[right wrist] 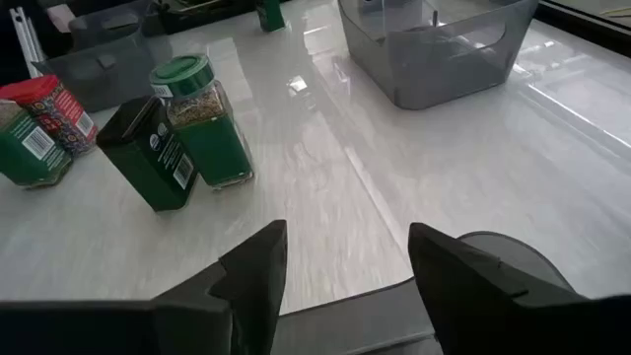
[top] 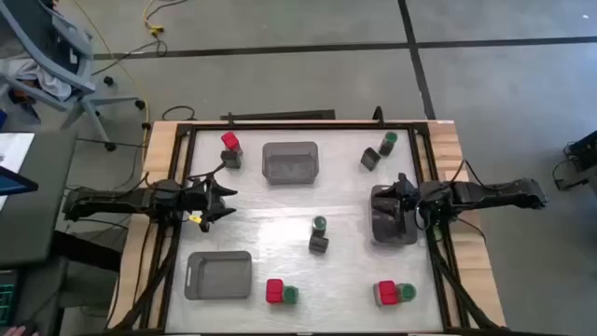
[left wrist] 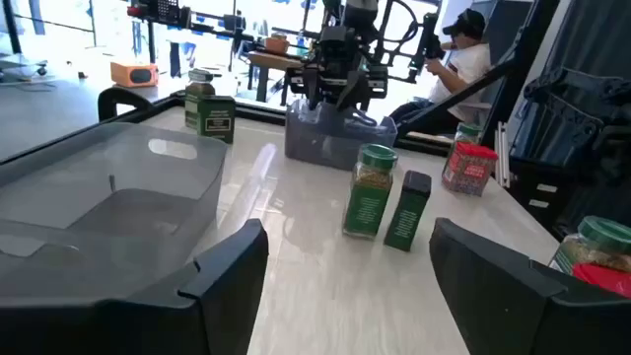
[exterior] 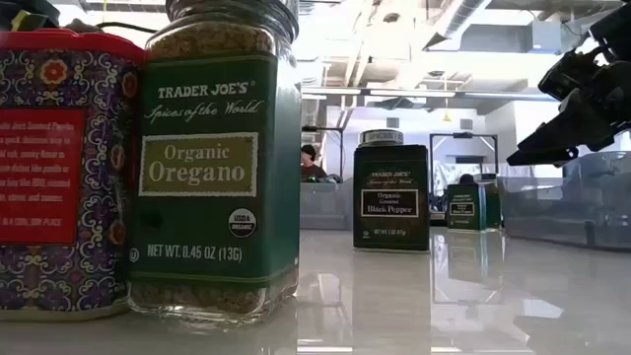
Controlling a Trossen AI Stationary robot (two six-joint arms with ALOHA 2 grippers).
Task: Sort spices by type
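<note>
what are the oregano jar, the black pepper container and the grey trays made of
The oregano jar looks like clear glass: the dried herb shows above and below its matte green paper label. The black pepper container seems to be a painted metal tin, dark and opaque with a slight sheen, though plastic is possible. The grey tray looks like smoky translucent plastic, since the table shows faintly through its glossy walls.

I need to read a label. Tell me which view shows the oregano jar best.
The low view: the oregano jar stands close up beside a red tin, its label fully legible. The high view shows only small green lids, so I cannot tell which jar it is. Neither wrist view shows a readable oregano label.
</note>
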